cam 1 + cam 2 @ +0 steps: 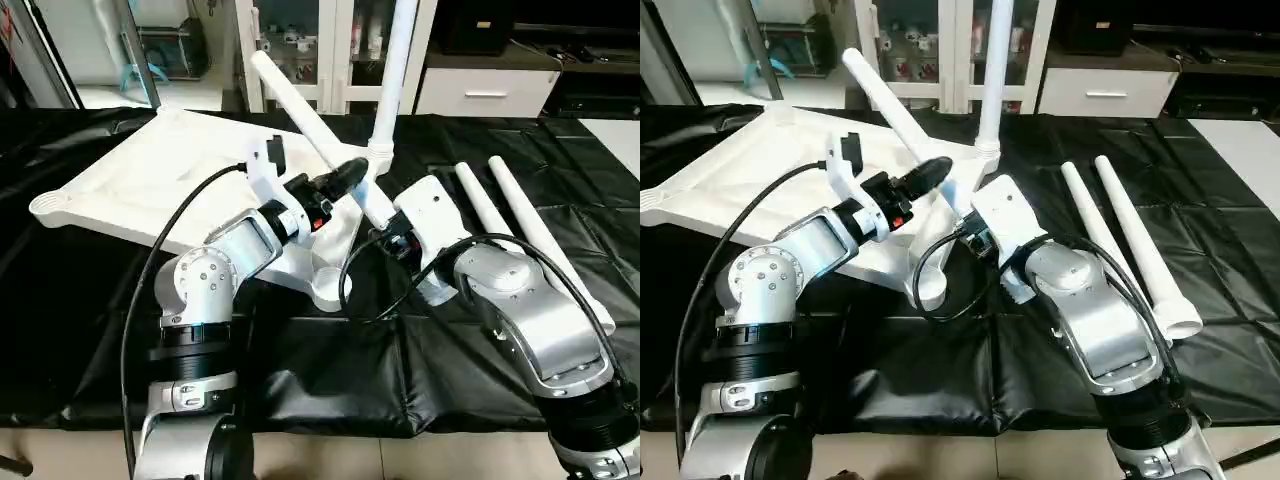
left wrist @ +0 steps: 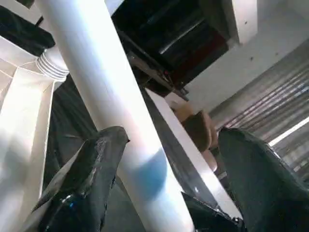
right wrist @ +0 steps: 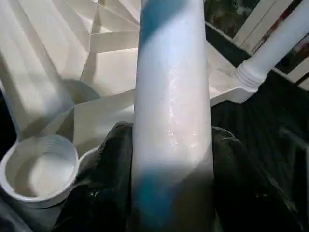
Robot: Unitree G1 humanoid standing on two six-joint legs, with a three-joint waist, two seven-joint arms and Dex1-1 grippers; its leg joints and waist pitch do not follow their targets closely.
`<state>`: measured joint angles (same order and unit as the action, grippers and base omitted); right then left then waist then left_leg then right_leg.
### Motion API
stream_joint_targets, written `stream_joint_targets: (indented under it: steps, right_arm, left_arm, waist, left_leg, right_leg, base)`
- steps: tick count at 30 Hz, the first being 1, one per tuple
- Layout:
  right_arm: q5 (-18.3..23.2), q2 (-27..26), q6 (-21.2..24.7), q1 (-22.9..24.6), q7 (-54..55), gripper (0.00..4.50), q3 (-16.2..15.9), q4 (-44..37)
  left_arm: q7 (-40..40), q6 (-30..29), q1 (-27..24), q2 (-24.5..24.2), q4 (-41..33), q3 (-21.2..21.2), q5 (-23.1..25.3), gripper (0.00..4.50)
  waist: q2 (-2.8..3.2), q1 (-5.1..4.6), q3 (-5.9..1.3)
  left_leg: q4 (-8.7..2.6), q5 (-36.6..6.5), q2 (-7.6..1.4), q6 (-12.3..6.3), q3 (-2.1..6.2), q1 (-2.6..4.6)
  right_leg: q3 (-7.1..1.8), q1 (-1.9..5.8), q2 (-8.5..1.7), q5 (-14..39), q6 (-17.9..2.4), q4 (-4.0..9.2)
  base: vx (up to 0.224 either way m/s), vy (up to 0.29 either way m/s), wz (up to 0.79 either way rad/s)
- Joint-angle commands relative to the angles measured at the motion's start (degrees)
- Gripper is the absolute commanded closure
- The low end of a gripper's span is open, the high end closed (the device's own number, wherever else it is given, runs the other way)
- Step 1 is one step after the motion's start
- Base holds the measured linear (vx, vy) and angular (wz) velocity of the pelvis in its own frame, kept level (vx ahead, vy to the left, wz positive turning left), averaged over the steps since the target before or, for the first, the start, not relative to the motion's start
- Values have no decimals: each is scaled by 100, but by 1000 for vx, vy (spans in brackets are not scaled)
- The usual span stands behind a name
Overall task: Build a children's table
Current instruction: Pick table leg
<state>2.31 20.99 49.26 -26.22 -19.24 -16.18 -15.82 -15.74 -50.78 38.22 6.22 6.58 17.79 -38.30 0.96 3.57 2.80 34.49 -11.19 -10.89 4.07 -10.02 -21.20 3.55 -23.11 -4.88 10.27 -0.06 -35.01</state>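
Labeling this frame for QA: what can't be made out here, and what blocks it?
- Lower end of the slanted leg: head views, hidden behind the two wrists.
- Whether the right gripper is seating that leg in the empty socket: leg's end lies below the right wrist view's edge.
- Top of the upright leg: cut off by the head views' upper edge.
- Left gripper: far finger blurred.

Black drape (image 1: 330,375) (white cabinet (image 1: 487,92) behind)

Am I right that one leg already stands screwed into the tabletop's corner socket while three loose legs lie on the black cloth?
Not quite: the left eye view shows two loose legs on the black cloth, not three. One upright leg does stand in the tabletop.
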Motion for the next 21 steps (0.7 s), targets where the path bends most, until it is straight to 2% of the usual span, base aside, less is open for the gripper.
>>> stream_joint_targets:
  steps: [1, 4, 6, 8, 10, 12, 17, 19, 21]
  right_arm:
    - [52, -43, -290, 52, -185, 269, -394, -305]
    - [-62, -68, -417, -7, -127, 269, -497, -309]
    - [-151, -52, -486, -9, -160, 269, -570, -314]
    - [-179, -47, -513, -5, -167, 269, -590, -317]
    - [-209, -41, -546, -6, -165, 269, -603, -319]
    - [-283, -91, -534, -29, -60, 269, -535, -259]
    - [-376, -87, -617, -13, -31, 269, -478, -126]
    - [-406, -103, -621, -4, 6, 269, -475, -101]
    - [-477, -151, -623, -29, 112, 269, -456, -44]
  left_arm:
    - [137, 163, 165, 4, 113, -27, 25, 97]
    - [263, 440, 146, -94, 326, -212, 391, 97]
    - [292, 530, 146, -62, 319, -195, 433, 97]
    - [303, 599, 143, -93, 327, -248, 522, 97]
    - [344, 713, 142, -125, 352, -303, 645, 97]
    - [476, 996, 173, -202, 442, -349, 873, 97]
    - [423, 1035, 222, -158, 396, -212, 654, 97]
    - [383, 942, 215, -120, 342, -175, 533, 126]
    - [399, 802, 209, -34, 295, -86, 309, 136]
  waist:
    - [-82, 23, -385]
    - [-83, 20, -376]
    - [-96, 12, -386]
    - [-76, 9, -390]
    - [-81, 18, -393]
    - [-73, 27, -388]
    - [-89, 34, -381]
    - [-90, 34, -383]
    - [-91, 30, -386]
  left_leg:
    - [-342, -478, -127, -168, 31, 35]
    - [-352, -571, -123, -163, 39, 35]
    - [-354, -518, -125, -147, 51, 16]
    - [-346, -441, -139, -151, 50, 33]
    - [-346, -418, -147, -173, 52, 36]
    - [-348, -455, -149, -178, 48, 44]
    - [-352, -504, -139, -105, 45, 39]
    - [-351, -496, -140, -104, 46, 37]
    - [-345, -469, -133, -104, 42, 37]
  right_leg:
    - [-239, 339, -245, 694, -1091, 375]
    - [-238, 336, -238, 861, -965, 406]
    - [-239, 364, -249, 774, -890, 382]
    - [-242, 339, -253, 606, -958, 368]
    - [-241, 337, -249, 478, -1034, 357]
    - [-246, 336, -245, 446, -1076, 353]
    - [-246, 347, -257, 490, -1111, 344]
    - [-246, 348, -256, 461, -1113, 339]
    - [-245, 346, -255, 433, -1144, 334]
  base:
    - [0, 0, 0]
    - [0, 0, 0]
    - [0, 0, 0]
    - [0, 0, 0]
    - [0, 0, 0]
    - [0, 0, 0]
    - [0, 0, 0]
    - [0, 0, 0]
    - [0, 0, 0]
